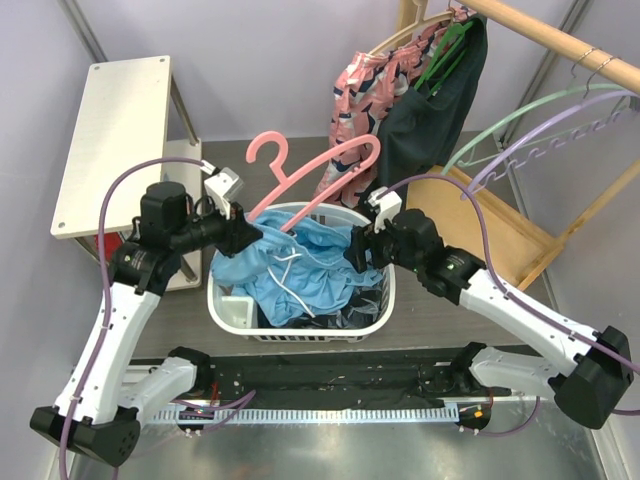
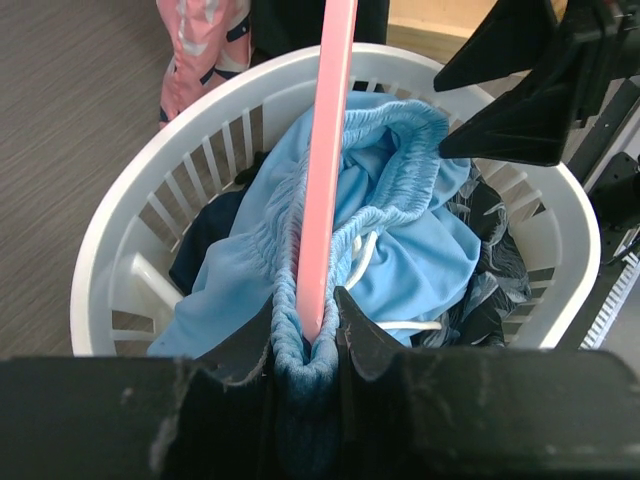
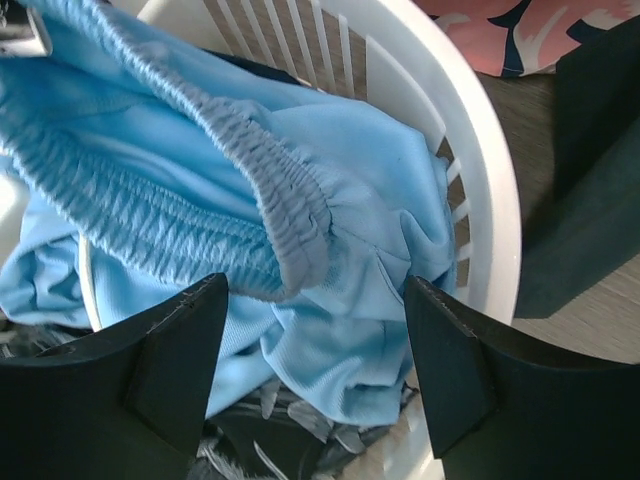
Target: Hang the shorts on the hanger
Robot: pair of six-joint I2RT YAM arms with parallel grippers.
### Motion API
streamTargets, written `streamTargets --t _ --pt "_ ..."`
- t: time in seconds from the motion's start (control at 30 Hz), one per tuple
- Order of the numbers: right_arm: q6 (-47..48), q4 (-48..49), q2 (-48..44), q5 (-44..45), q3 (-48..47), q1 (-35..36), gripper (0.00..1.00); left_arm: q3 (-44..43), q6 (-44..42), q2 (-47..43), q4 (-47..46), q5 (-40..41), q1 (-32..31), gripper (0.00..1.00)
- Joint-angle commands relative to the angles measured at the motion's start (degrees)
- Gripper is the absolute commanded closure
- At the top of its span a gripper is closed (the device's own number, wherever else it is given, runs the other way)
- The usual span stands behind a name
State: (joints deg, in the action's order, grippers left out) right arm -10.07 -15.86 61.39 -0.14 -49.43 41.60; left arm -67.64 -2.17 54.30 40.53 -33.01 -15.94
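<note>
The sky-blue shorts (image 1: 300,255) lie bunched in a white laundry basket (image 1: 385,300), their white drawstring showing. The pink hanger (image 1: 320,180) slants up and back from the basket, hook at the top. My left gripper (image 1: 250,235) is at the basket's left rim. In the left wrist view it (image 2: 305,340) is shut on the lower end of the hanger (image 2: 333,150), with the waistband of the shorts (image 2: 420,250) wrapped around that end. My right gripper (image 1: 355,250) is over the basket's right side. It (image 3: 315,290) stands open astride the waistband and a fold of the shorts (image 3: 200,180).
Dark garments (image 1: 330,315) lie under the shorts in the basket (image 3: 480,200). Behind it a wooden rail (image 1: 560,40) carries a pink patterned garment (image 1: 360,90), a dark garment (image 1: 435,110) and pale green and lavender hangers (image 1: 530,120). A white shelf (image 1: 110,140) stands at left.
</note>
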Motion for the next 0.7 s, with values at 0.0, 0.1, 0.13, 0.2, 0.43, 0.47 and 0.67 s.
streamTargets --t 0.0,0.1,0.13,0.2,0.43,0.47,0.67 --pt "-6.4 8.6 2.1 2.7 -0.5 0.5 0.24 0.8 1.9 -2.9 -6.2 -0.6 0.5 1.0" --pt "-8.6 10.5 2.8 3.0 -0.7 0.6 0.24 1.5 1.6 -3.9 -5.6 -0.6 0.4 1.0" --pt "-8.8 10.8 3.2 2.3 -0.8 0.5 0.24 1.6 1.5 -4.3 -5.6 -0.6 0.4 1.0" --pt "-9.5 11.0 4.3 2.4 -1.7 0.8 0.25 2.0 1.4 -4.7 -5.6 -0.4 0.4 1.0" --pt "-9.2 9.1 8.0 5.0 -1.4 1.1 0.28 1.1 1.8 -4.9 -5.8 -0.4 0.4 1.0" --pt "-9.5 7.2 8.0 6.4 -0.9 1.1 0.29 0.8 1.9 -4.9 -5.4 0.0 0.4 1.0" --pt "-8.1 0.1 3.3 11.9 0.0 -0.7 0.69 -1.6 -2.7 -6.9 2.1 0.7 0.8 1.0"
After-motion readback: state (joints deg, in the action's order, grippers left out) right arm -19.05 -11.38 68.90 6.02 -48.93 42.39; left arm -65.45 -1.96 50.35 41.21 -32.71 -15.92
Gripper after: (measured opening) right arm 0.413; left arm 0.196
